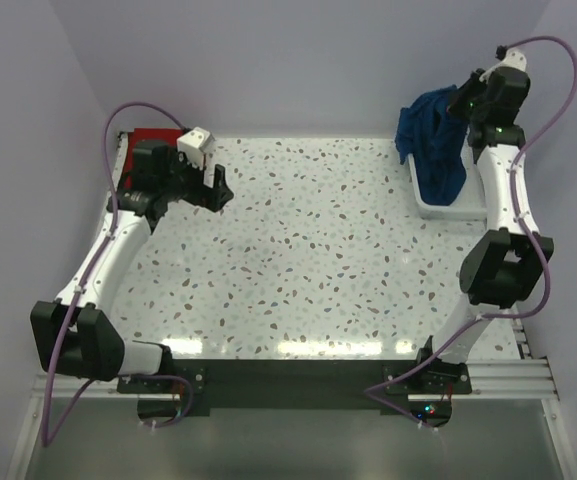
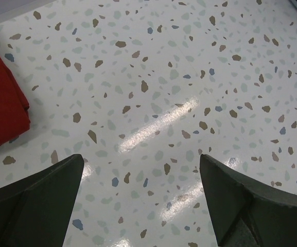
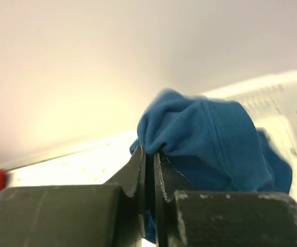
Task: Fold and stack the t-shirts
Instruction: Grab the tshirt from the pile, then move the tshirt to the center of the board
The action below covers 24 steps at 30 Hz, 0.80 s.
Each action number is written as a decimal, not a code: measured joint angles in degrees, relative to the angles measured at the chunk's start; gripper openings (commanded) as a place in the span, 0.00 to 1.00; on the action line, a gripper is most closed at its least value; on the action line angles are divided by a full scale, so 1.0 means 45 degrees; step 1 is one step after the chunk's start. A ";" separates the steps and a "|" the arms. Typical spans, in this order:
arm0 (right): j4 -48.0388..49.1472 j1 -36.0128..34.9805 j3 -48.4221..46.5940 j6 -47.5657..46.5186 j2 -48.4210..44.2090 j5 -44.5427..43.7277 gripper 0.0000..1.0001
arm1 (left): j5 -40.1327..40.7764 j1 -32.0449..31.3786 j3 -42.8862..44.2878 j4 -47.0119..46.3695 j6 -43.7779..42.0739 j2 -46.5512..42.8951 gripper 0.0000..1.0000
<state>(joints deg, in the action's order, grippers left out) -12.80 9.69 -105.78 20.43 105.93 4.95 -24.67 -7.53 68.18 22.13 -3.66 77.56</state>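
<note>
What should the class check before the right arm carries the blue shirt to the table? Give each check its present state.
1. Hold: right gripper shut on blue shirt, ok.
2. Clearance: the shirt's lower end overlaps the basket from above, cannot tell if free.
3. Landing spot: middle of the table bare, ok.
4. Second arm: left gripper open and empty, ok.
5. Obstruction: red shirt lies aside at the far left corner, ok.
</note>
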 measured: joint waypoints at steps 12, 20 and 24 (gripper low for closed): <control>0.0044 -0.0772 -0.2608 0.0233 -0.1812 0.5265 0.00 | -0.0155 0.0194 0.0000 0.0617 0.0364 -0.0816 1.00; 0.0243 -0.2618 -0.3721 0.0719 -0.2817 0.6795 0.00 | -0.1428 0.1613 0.0034 0.0636 0.0962 -0.0981 1.00; -0.0112 -0.2764 -0.2662 0.0384 -0.3934 0.6625 0.77 | -0.1991 0.2317 0.0073 0.0763 0.0894 -0.0991 1.00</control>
<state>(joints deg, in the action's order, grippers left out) -13.30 -2.74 -117.75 22.15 88.23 34.76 -33.63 2.90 68.51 25.56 0.36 73.10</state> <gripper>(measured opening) 0.531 0.997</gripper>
